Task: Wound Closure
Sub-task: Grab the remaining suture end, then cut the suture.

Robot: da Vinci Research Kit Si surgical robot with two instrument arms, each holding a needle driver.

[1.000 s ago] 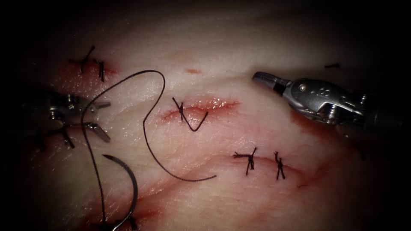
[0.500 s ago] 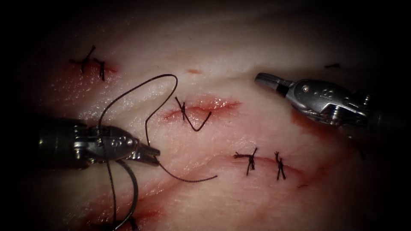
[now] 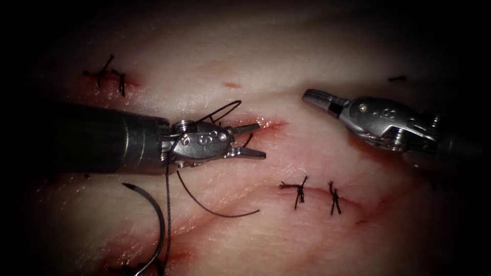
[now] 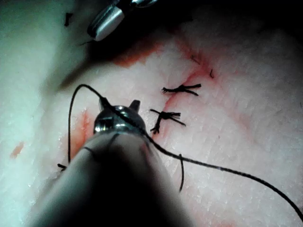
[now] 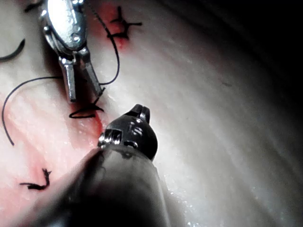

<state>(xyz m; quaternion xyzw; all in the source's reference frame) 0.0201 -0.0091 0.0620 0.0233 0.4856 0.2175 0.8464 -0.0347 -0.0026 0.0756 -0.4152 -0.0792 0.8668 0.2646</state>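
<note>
Change: the left arm's silver wristed claw (image 3: 253, 140) has been carried from beside the needle to the middle cut (image 3: 266, 124), and the loop of thread has been drawn in against its wrist.
Left claw: its two jaws are spread over the middle cut and nothing is pinched; the thin black thread (image 3: 167, 204) is draped across its wrist.
Right claw: the right arm's silver wristed claw (image 3: 313, 96) is held above the tissue to the right of the middle cut, jaws pressed together, nothing held.
Needle: the dark curved steel needle (image 3: 156, 212) is left lying on the pale pink pork tissue (image 3: 266, 56) near its lower left edge, held by neither claw; whether its lower end is in the tissue cannot be told.
Stitches: black knotted stitches (image 3: 299, 190) are seen on the lower cut.
</note>
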